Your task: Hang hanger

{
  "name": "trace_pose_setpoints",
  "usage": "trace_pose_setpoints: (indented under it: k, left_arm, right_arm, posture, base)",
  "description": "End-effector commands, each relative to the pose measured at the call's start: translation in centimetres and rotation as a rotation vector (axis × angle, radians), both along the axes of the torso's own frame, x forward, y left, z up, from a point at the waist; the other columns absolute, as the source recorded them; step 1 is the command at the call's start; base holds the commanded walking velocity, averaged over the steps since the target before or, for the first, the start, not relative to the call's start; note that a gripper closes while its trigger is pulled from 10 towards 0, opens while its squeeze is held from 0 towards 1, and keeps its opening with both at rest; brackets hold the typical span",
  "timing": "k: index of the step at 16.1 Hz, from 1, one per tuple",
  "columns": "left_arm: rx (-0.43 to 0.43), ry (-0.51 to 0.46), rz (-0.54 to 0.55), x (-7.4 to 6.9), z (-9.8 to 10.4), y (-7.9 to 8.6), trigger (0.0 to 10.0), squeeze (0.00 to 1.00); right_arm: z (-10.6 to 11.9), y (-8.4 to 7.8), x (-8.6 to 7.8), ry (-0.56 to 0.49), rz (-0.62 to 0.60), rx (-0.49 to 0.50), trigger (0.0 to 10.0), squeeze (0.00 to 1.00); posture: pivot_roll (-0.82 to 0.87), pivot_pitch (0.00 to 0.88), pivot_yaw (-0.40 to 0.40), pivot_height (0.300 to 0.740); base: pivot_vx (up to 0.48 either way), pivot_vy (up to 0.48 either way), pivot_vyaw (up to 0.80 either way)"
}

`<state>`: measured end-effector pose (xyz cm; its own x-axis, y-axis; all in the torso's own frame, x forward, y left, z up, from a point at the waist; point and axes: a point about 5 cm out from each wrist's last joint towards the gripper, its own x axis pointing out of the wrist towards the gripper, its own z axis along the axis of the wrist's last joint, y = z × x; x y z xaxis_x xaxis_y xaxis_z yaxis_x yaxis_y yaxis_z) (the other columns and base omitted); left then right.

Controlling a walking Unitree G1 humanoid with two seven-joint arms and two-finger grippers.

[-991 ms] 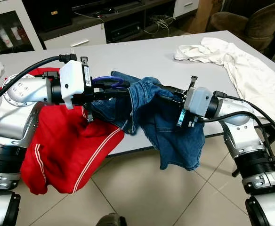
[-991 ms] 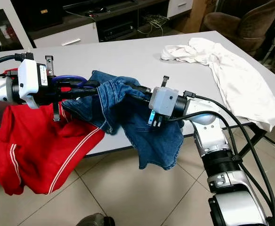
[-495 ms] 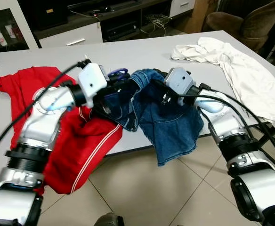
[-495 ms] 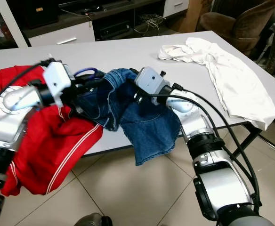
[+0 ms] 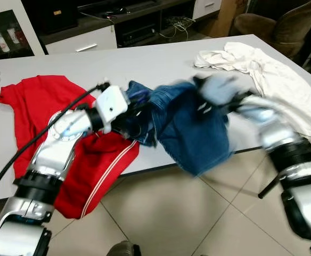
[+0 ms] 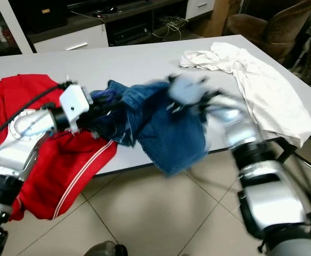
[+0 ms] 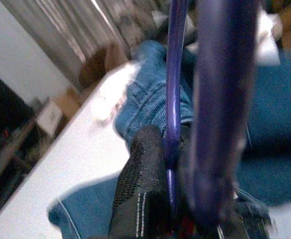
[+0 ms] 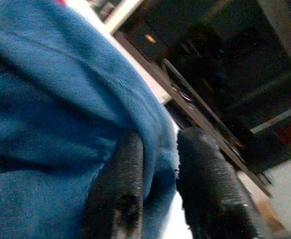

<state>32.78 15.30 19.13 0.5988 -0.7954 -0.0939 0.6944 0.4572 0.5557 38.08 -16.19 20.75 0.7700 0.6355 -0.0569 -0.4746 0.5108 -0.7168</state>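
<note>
left claw (image 7: pixel 173 199) clamped on purple hanger (image 7: pixel 175 74) | right claw (image 8: pixel 158 184) pinching blue jeans (image 5: pixel 193 125)

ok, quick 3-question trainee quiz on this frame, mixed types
1. True or false: the right end effector has denim pinched between its fingers.
2. Multiple choice: the left end effector holds A) a white shirt, B) a purple hanger, C) a red garment.
3. Fill in: the red garment lies on the grey table and hangs over its ____ edge.

Key: 1 true. 2 B. 3 front; the blue denim garment hangs over that edge too, and the white cloth lies to the robot's right.
</note>
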Motion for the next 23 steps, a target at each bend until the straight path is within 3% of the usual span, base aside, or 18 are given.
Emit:
trace_pose_setpoints:
  k: [1,2,3,5,7,9,12,13,16,17,20,21,22,23]
  left_arm:
    - [0.025,0.017,0.012,0.1,-0.4,0.2,0.0,0.0]
    - [0.028,0.017,0.011,0.1,-0.5,0.1,0.0,0.0]
    - [0.031,0.017,0.012,0.1,-0.5,0.0,0.0,0.0]
    - [0.037,0.022,0.028,0.2,-0.8,0.2,0.0,0.0]
    - [0.032,0.033,0.103,0.5,-1.3,0.9,0.0,0.0]
    - [0.023,0.038,0.148,0.7,-1.5,1.1,0.0,0.0]
    - [-0.009,0.069,0.202,0.9,-2.0,1.1,0.0,0.0]
    - [-0.018,0.071,0.207,0.9,-2.1,1.0,0.0,0.0]
    - [-0.072,0.092,0.225,0.8,-2.6,0.0,0.0,0.0]
    - [-0.083,0.096,0.231,0.7,-2.7,-0.1,0.0,0.0]
    - [-0.101,0.097,0.246,0.7,-2.7,-0.4,0.0,0.0]
    - [-0.112,0.094,0.249,0.6,-2.6,-0.6,0.0,0.0]
    - [-0.115,0.093,0.249,0.6,-2.6,-0.6,0.0,0.0]
    - [-0.121,0.09,0.249,0.5,-2.5,-0.7,0.0,0.0]
  right_arm:
    - [1.7,-0.2,0.6,-0.032,-0.026,0.034,10.0,1.0]
    - [2.2,-0.3,0.8,-0.005,-0.029,0.075,10.0,0.6]
    - [2.4,-0.4,1.0,0.034,-0.019,0.123,10.0,0.0]
    - [2.4,-1.1,1.2,0.059,-0.043,0.12,10.0,0.0]
    - [1.7,-2.7,1.6,0.065,-0.185,0.123,10.0,0.0]
    - [1.4,-2.6,1.5,0.066,-0.21,0.17,10.0,0.0]
    - [-0.3,0.7,-0.1,0.14,-0.011,0.277,10.0,0.0]
    - [-0.7,1.3,-0.4,0.142,0.016,0.27,10.0,0.0]
    - [-1.9,1.7,-0.8,0.118,-0.033,0.204,10.0,0.0]
    - [-2.0,1.9,-1.0,0.131,-0.035,0.226,10.0,0.0]
    - [-3.6,3.6,-1.8,0.172,0.001,0.192,10.0,0.0]
    - [-4.6,3.7,-1.2,0.176,-0.094,0.153,4.1,0.0]
    - [-4.7,3.6,-1.0,0.172,-0.125,0.147,4.1,0.0]
    - [-4.6,3.4,-0.5,0.149,-0.19,0.154,0.0,0.0]
  posture:
    - [-0.03,0.0,0.062,0.736]
    - [-0.03,0.0,0.063,0.736]
    - [-0.03,0.0,0.062,0.736]
    - [-0.03,0.0,0.061,0.736]
    - [-0.03,0.0,0.058,0.736]
    - [-0.03,0.0,0.058,0.736]
    - [-0.04,0.0,0.067,0.736]
    - [-0.04,0.0,0.069,0.736]
    - [-0.04,0.0,0.079,0.736]
    - [-0.04,0.0,0.079,0.736]
    - [-0.04,0.0,0.079,0.736]
    - [-0.04,0.0,0.078,0.736]
    - [-0.04,0.0,0.078,0.736]
    - [-0.04,0.0,0.076,0.736]
  base:
    - [0.0,0.0,0.0]
    - [0.0,0.0,0.0]
    - [0.0,0.0,0.0]
    - [0.0,0.0,0.0]
    - [0.0,0.0,0.0]
    - [0.0,0.0,0.0]
    - [0.0,0.0,0.0]
    - [0.0,0.0,0.0]
    - [0.0,0.0,0.0]
    - [0.0,0.0,0.0]
    - [0.0,0.0,0.0]
    - [0.0,0.0,0.0]
    - [0.0,0.0,0.0]
    - [0.0,0.0,0.0]
